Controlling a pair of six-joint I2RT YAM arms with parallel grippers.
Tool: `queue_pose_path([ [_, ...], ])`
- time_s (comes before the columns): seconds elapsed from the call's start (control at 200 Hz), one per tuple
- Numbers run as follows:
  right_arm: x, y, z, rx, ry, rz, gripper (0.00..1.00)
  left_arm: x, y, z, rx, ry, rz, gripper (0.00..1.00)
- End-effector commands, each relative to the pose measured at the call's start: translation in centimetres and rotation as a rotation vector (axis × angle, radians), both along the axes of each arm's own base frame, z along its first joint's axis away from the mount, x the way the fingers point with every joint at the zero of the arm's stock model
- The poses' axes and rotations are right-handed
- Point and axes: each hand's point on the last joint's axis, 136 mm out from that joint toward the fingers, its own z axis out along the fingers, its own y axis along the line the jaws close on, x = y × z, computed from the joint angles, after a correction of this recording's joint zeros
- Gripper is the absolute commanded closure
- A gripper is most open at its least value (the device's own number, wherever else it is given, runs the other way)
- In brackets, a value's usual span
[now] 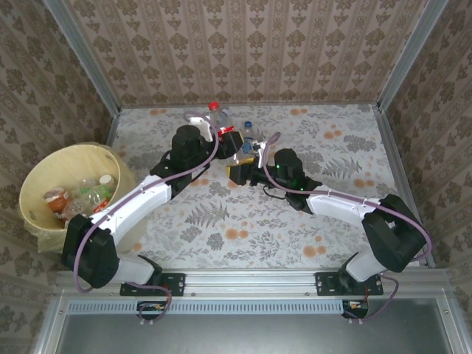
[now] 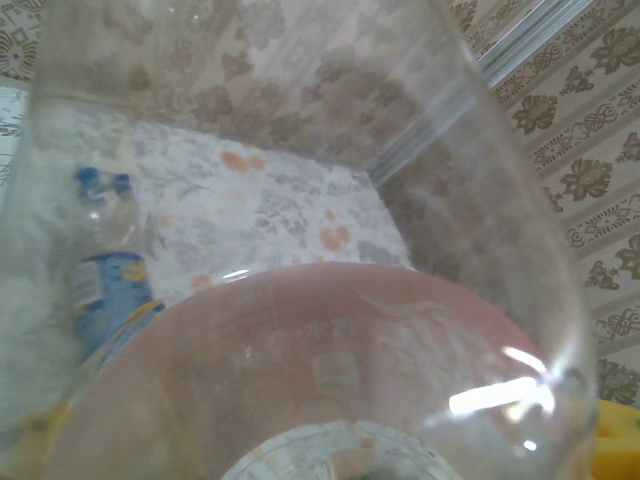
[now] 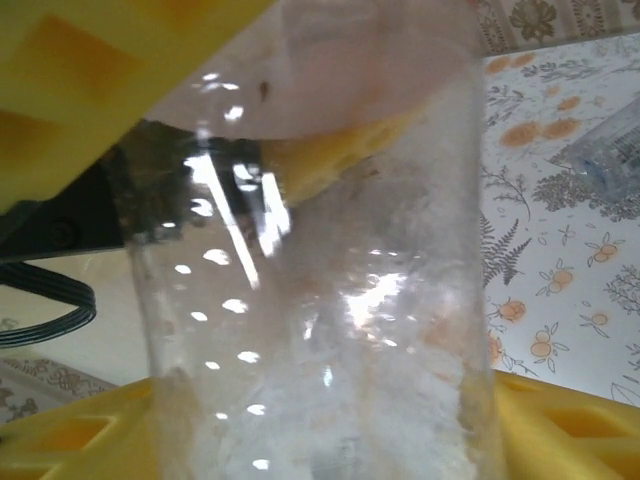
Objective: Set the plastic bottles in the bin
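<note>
- A clear plastic bottle [image 2: 300,120] is sitting right against the lens, its curved wall blurring what lies behind
- A pale pink label [image 2: 330,370] is wrapping its lower part
- Through it, at the left, a blue-labelled bottle [image 2: 105,275] with a blue cap is showing on the floral table [image 2: 280,215]
- A metal post [image 2: 520,40] is running up the patterned wall [image 2: 590,180] at the right
- A yellow fingertip [image 2: 622,432] is peeking in at the lower right corner

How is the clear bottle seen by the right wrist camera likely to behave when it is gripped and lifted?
The clear bottle looks empty, so it is probably light for its size. Its glossy wall, full of bright glints, may be slippery. It looks like thin plastic, so it could dent under a hard squeeze.
</note>
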Motion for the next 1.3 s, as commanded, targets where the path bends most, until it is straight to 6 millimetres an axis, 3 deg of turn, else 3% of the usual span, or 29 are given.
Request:
queue_pose_path([
  [0.0, -0.4, 0.9, 2.3, 0.024, -0.074, 0.054, 0.22, 0.0, 0.6, 0.5, 0.032, -0.018, 0.023, 0.36],
  [0.16, -0.8, 1.1, 3.0, 0.015, -0.097, 0.084, 0.11, 0.0, 1.1, 0.5, 0.056, -0.021, 0.04, 0.37],
  [0.38, 0.0, -0.5, 3.4, -0.067, -0.169, -0.014, 0.01, 0.4, 4.1, 0.5, 0.138, -0.007, 0.135, 0.37],
  [0.515, 0.8, -2.1, 3.5, -0.119, -0.21, -0.11, 0.0, 0.2, 6.0, 0.8, 0.182, -0.014, 0.192, 0.37],
  [0.7, 3.7, -5.9, 1.2, -0.24, -0.17, -0.369, 0.0, -0.7, 9.6, 1.8, 0.315, -0.02, 0.286, 0.38],
  [0.945, 5.4, -9.2, -0.8, -0.311, -0.077, -0.547, 0.0, -2.2, 15.3, 5.5, 0.505, -0.091, 0.428, 0.37],
  [1.295, 5.6, -10.5, -1.6, -0.284, -0.063, -0.581, 0.0, -5.8, 24.8, 11.7, 0.814, -0.161, 0.705, 0.36],
])
